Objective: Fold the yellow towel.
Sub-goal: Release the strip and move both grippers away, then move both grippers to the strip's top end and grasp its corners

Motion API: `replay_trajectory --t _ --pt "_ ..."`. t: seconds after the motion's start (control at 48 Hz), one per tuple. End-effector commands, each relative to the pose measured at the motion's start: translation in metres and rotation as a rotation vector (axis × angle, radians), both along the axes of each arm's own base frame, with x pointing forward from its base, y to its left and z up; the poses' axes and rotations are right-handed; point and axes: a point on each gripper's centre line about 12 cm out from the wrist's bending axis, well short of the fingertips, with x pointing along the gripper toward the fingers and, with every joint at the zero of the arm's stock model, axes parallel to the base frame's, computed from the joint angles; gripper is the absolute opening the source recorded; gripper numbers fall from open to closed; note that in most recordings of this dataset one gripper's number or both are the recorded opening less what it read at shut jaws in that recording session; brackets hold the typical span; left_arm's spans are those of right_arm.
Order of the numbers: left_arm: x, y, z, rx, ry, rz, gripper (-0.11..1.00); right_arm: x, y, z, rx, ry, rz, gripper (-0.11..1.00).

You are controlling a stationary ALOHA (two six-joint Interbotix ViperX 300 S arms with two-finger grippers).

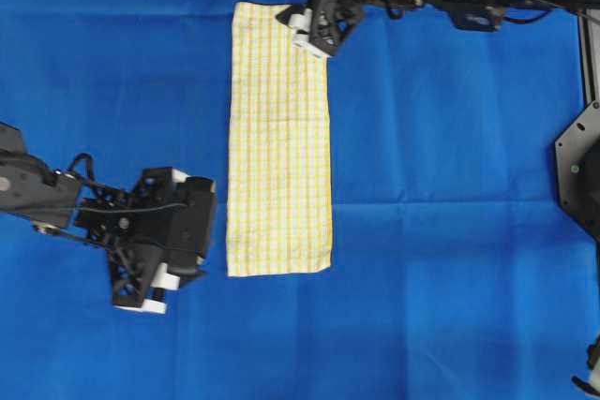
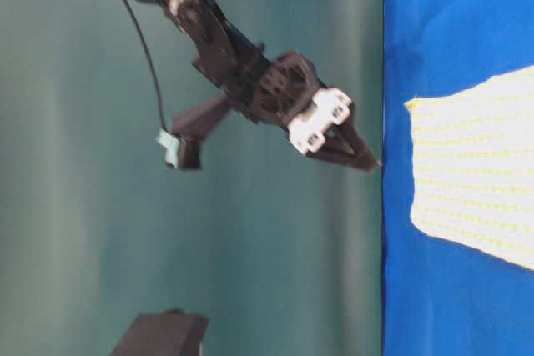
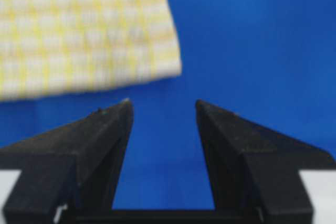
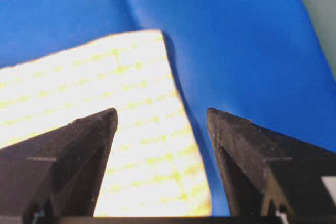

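**Overhead, a yellow towel lies flat between two open grippers**

Centrally in the overhead view, the yellow towel (image 1: pixel 279 138) lies spread as a tall, narrow rectangle on a blue cloth (image 1: pixel 450 259) that fills nearly the whole frame. The towel runs from near the top edge down to well below the middle, with fine yellow-and-white checks.

At the lower left of the frame, the left gripper (image 1: pixel 164 278) hovers over the blue cloth just beside the towel's lower left corner, apart from it. Its wrist view shows the two dark fingers (image 3: pixel 113 129) spread, blue cloth showing between them and the towel's corner (image 3: pixel 79 30) in the upper left of that frame, beyond the tips.

At the top centre, the right gripper (image 1: pixel 309 27) sits at the towel's upper right corner. Its wrist view shows its fingers (image 4: pixel 89 140) spread wide, the towel's edge (image 4: pixel 136 129) lying between them. Whether the tips touch the fabric is hard to tell.

The table-level view, turned sideways and blurred, shows one gripper (image 2: pixel 359 154) with its tips at the blue cloth's edge near the towel (image 2: pixel 476 181).
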Motion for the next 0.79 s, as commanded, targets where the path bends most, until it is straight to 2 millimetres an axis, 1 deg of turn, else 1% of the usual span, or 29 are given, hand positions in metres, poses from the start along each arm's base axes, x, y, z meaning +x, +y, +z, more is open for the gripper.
replay_trajectory --t 0.0,0.125,0.25,0.437,0.604,0.771 --pt "-0.007 0.002 0.014 -0.003 -0.012 -0.002 0.43 -0.011 0.010 0.027 -0.027 -0.047 0.012 0.69" --pt "-0.016 0.011 0.024 -0.010 -0.044 0.014 0.43 -0.032 0.026 0.033 -0.030 -0.059 0.023 0.69" --pt "-0.021 0.022 0.035 -0.021 -0.118 0.039 0.43 -0.051 0.044 0.038 -0.035 -0.087 0.038 0.69" --pt "-0.030 0.046 0.051 -0.044 -0.265 0.111 0.43 -0.075 0.071 0.038 -0.041 -0.121 0.076 0.69" --pt "-0.042 0.070 0.064 -0.050 -0.383 0.182 0.43 -0.092 0.096 0.038 -0.036 -0.155 0.118 0.69" --pt "-0.052 0.092 0.074 -0.042 -0.483 0.254 0.43 -0.102 0.117 0.039 -0.013 -0.185 0.152 0.69"
